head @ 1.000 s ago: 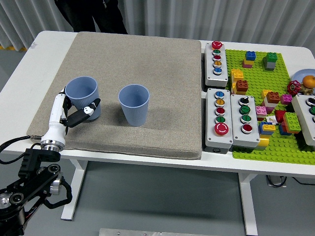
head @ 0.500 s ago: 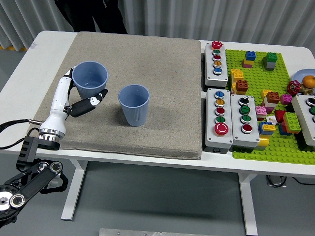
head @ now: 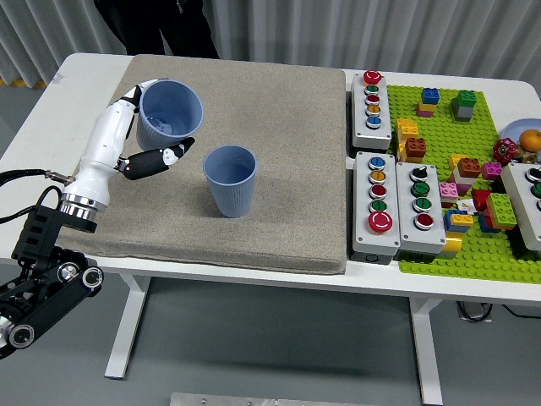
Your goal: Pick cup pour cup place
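Two blue plastic cups are in view. One blue cup [head: 231, 181] stands upright on the grey mat [head: 279, 110], mouth up. My left hand [head: 145, 128] is shut on the other blue cup [head: 171, 113], holding it lifted above the mat, up and to the left of the standing cup, with its mouth tilted toward the camera. The thumb [head: 161, 157] shows below the held cup, the other fingers wrap its far left side. Any contents cannot be made out.
Right of the mat lie grey button boxes [head: 372, 108] [head: 397, 203] and a green baseplate [head: 473, 245] with several coloured bricks. Another button box [head: 528, 199] sits at the right edge. A person in dark clothes [head: 161, 25] stands at the far side.
My left hand has raised the held cup off the mat and carried it up and to the right, nearer the standing cup. The standing cup has not moved.
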Robot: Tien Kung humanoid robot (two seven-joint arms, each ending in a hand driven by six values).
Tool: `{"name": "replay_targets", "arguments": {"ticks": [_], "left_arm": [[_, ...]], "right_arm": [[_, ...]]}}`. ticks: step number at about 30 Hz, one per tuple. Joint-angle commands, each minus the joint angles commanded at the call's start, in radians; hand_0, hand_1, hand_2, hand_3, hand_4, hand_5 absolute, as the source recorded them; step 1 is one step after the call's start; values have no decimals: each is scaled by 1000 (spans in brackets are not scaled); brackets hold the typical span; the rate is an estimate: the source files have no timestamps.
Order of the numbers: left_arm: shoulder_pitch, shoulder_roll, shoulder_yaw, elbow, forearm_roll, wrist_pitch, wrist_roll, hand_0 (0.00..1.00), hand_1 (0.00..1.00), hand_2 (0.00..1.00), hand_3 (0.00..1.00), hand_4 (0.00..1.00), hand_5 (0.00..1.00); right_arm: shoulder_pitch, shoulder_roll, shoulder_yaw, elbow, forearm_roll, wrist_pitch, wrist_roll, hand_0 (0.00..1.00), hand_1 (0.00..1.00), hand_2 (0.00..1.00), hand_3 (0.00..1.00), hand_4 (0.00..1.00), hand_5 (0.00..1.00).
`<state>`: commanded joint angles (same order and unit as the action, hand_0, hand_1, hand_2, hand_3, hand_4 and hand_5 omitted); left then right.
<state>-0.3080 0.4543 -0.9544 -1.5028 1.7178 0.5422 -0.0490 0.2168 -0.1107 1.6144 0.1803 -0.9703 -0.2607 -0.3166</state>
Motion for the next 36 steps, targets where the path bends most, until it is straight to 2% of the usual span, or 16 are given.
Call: {"name": "replay_targets", "arguments": {"ticks": [12, 27, 36], "left_arm": [[-66, 60, 60, -33, 218, -48, 60, 483, 532, 729, 604, 702, 92], [-135, 117, 128, -10, 342, -86, 102, 477, 524, 724, 601, 696, 93], [-156, 129, 148, 1, 365, -91, 116, 473, 519, 718, 598, 690, 92]], "right_arm": [[-3, -1, -3, 1, 2, -1, -1, 703, 630, 559, 570, 2, 95], [-3, -3, -3, 0, 5, 0, 2, 702, 630, 559, 570, 2, 93], [2, -4, -6, 0, 10, 0, 3, 702, 630, 558, 570, 2, 90]]}}
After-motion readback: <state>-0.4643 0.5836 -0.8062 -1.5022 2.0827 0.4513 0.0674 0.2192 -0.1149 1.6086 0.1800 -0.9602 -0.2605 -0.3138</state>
